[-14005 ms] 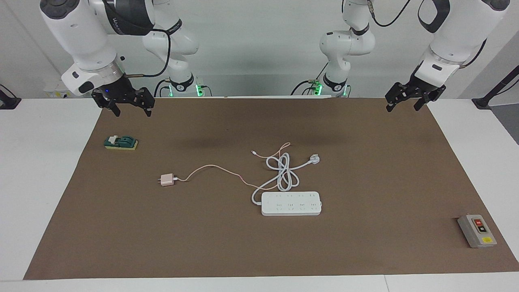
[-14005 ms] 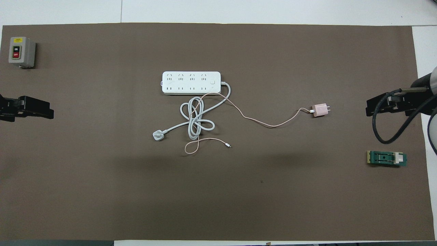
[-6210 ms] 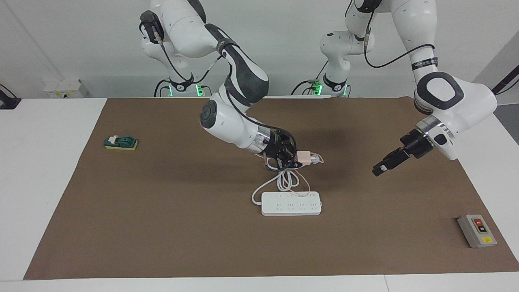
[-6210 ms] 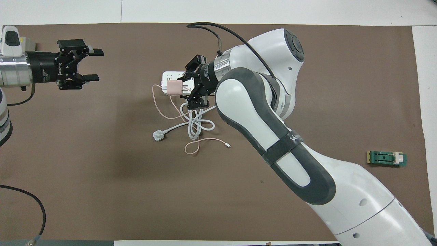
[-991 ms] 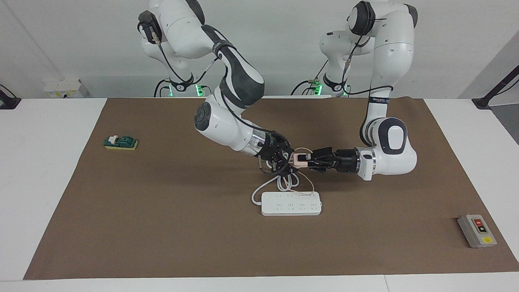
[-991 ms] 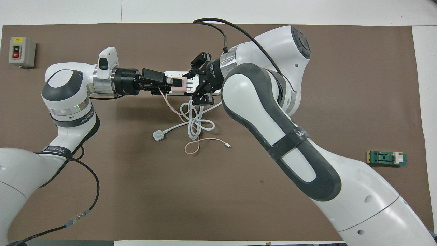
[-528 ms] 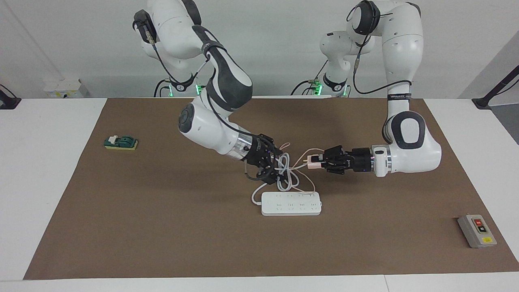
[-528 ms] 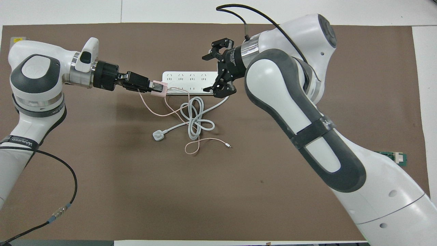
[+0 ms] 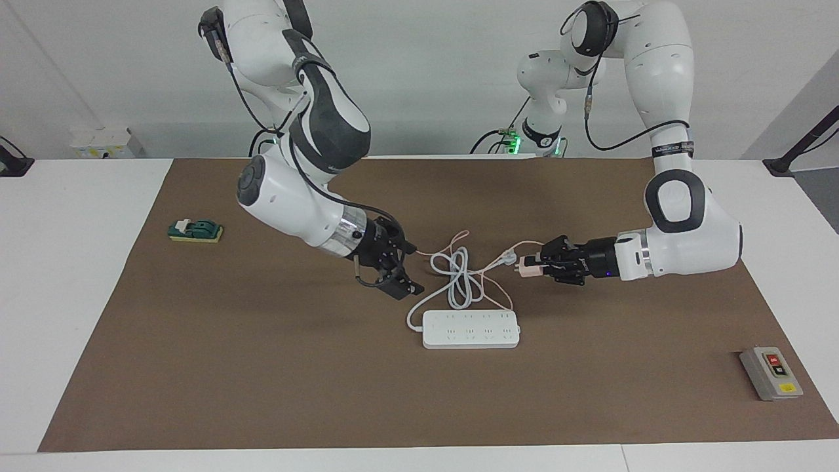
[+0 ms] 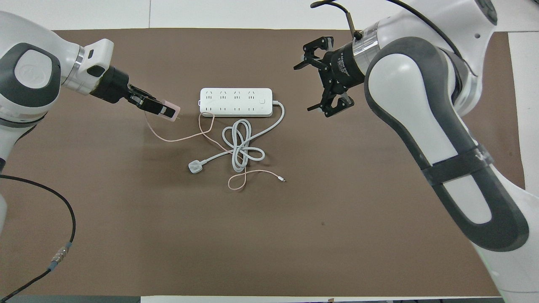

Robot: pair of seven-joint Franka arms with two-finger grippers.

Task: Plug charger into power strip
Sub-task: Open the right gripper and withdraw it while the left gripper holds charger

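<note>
My left gripper (image 9: 534,267) is shut on the pale-pink charger (image 9: 524,269) and holds it well above the mat, beside the end of the power strip (image 9: 470,329) that lies toward the left arm. In the overhead view the left gripper (image 10: 166,110) holds the charger (image 10: 174,112) with its prongs toward the power strip (image 10: 236,102). The thin pink cable (image 10: 177,138) trails from the charger to the coiled cords. My right gripper (image 9: 406,269) is open and empty, above the mat off the strip's other end; it also shows in the overhead view (image 10: 304,87).
The strip's thick white cord (image 10: 242,145) lies coiled nearer to the robots than the strip and ends in a white three-pin plug (image 10: 194,167). A grey button box (image 9: 771,373) sits at the left arm's end. A green switch block (image 9: 195,231) sits at the right arm's end.
The right gripper has let go of the charger and drawn back toward its own end of the table. The left gripper has carried the charger off toward the left arm's end.
</note>
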